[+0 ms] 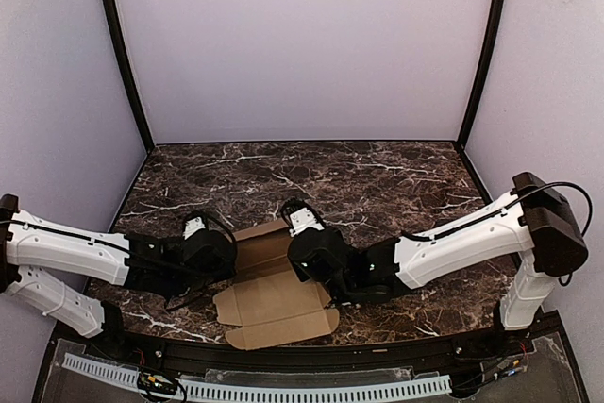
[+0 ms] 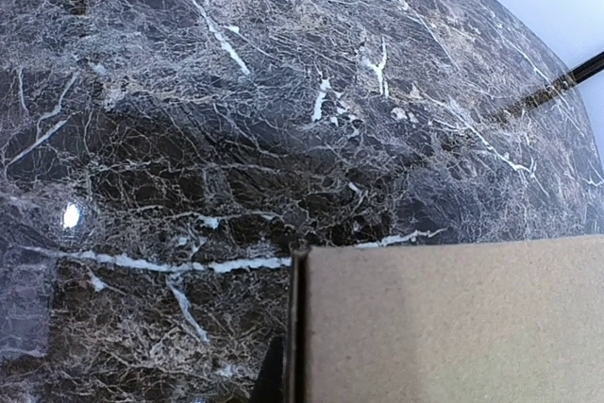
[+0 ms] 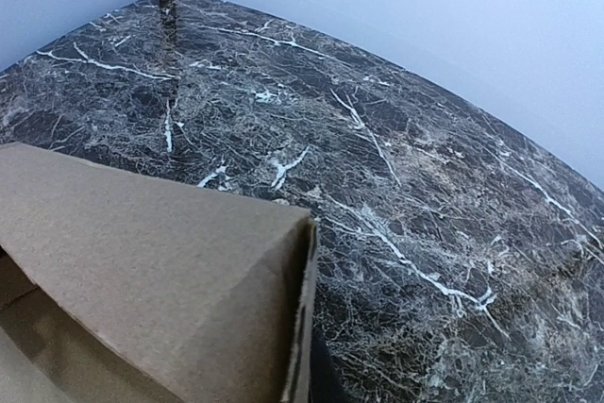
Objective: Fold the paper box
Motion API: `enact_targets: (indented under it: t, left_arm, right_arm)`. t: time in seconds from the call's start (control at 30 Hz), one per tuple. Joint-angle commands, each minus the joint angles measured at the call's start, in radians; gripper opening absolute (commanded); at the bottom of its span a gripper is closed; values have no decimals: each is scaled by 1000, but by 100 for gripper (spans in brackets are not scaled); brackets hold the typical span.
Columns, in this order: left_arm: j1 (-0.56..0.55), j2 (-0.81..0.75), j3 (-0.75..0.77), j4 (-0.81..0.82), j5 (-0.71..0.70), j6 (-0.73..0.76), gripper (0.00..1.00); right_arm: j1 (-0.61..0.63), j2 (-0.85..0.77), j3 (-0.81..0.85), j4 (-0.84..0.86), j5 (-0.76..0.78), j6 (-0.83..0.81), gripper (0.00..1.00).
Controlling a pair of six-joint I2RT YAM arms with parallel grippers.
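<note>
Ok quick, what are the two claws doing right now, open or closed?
Left claw: closed, apparently pinching the partly folded tan cardboard paper box.
Right claw: closed, apparently pinching the same box.

Tan paper box [image 1: 274, 307], partly folded up

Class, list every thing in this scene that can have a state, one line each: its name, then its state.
paper box: partly folded, near panels flat on the table, far part raised between the arms.
left gripper: shut on the paper box's left edge.
right gripper: shut on the paper box's right edge.
</note>
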Motion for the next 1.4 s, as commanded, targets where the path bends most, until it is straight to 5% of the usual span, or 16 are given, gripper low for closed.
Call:
enact_targets:
  t: [0.0, 0.13, 0.37, 0.6, 0.9, 1.37]
  left_arm:
    - [8, 11, 11, -73, -45, -58, 1]
    - [7, 13, 12, -31, -18, -26, 1]
    - [7, -14, 7, 46, 64, 82, 20]
    - [7, -111, -52, 88, 134, 195, 36]
    - [7, -302, -76, 63, 274, 347, 43]
    - [7, -402, 62, -126, 187, 598, 50]
  right_arm:
    - [12, 26, 36, -5, 41, 7, 0]
    - [12, 43, 47, -6, 41, 3, 0]
    - [-1, 35, 13, 10, 31, -7, 0]
    - [-37, -3, -110, 187, -90, -103, 0]
    - [-110, 5, -190, 339, -240, -143, 0]
    - [-180, 55, -380, 903, -649, -414, 0]
